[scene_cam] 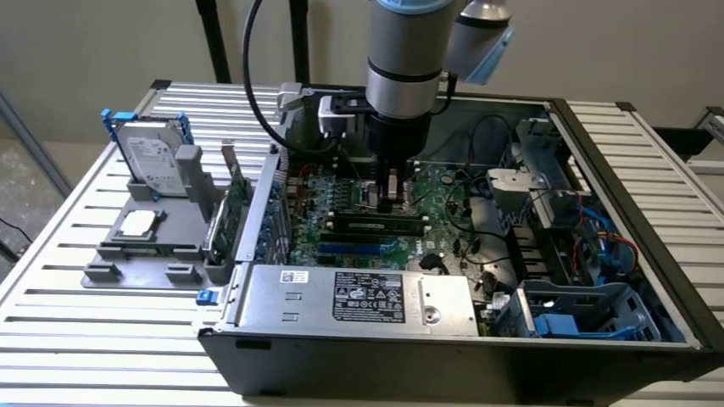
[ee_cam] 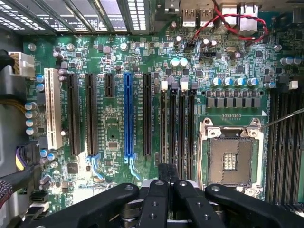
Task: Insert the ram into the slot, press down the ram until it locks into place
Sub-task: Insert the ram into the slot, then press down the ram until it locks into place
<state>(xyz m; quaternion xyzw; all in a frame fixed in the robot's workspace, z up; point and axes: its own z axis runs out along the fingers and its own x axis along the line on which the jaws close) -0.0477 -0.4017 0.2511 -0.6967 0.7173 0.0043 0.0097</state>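
Observation:
The ram (scene_cam: 371,224), a thin green stick with dark chips, stands on edge along one of the parallel black slots (scene_cam: 364,231) on the motherboard inside the open computer case. My gripper (scene_cam: 391,203) reaches straight down into the case, its tip at the ram's top edge near the end on the exterior view's right. In the wrist view the gripper (ee_cam: 167,172) has its fingers pressed together over the row of black memory slots (ee_cam: 177,126). There I cannot tell the ram, seen edge-on, from the slots. Nothing shows between the fingers.
A blue slot (ee_cam: 128,114) and the square silver processor socket (ee_cam: 231,156) flank the memory slots. The power supply (scene_cam: 351,297) and a drive cage (scene_cam: 582,314) crowd the case's front. A grey fixture (scene_cam: 147,254) at the exterior view's left holds a hard drive (scene_cam: 153,157) and a green expansion card (scene_cam: 234,216).

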